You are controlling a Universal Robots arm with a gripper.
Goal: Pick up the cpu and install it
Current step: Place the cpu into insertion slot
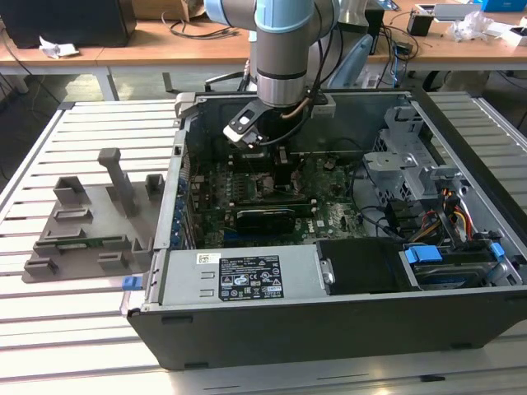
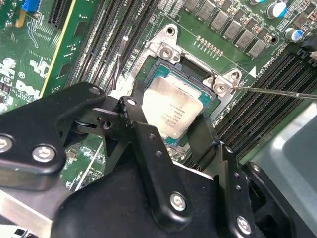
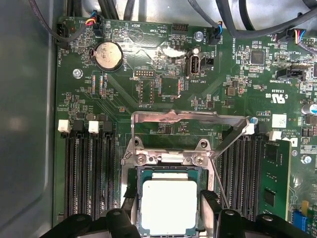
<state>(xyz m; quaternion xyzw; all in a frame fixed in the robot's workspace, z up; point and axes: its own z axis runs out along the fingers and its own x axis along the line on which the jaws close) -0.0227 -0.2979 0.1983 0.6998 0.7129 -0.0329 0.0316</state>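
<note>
tool [image 2: 171, 130] of matte black metal, studded with bright screws, sits about half open, its fingers [image 2: 134, 118] on either side of the cpu [image 2: 173, 109]. the cpu is a flat square with a dull silvery lid and a thin greenish rim, lying at the open socket [image 2: 190, 68] on the green motherboard [image 3: 148, 99]. the shiny load plate [image 3: 188, 117] stands tipped up, clear of it, and a thin wire lever [image 2: 277, 92] juts aside. ribbed black memory slots [image 3: 89, 178] run close on both sides, leaving little room.
</note>
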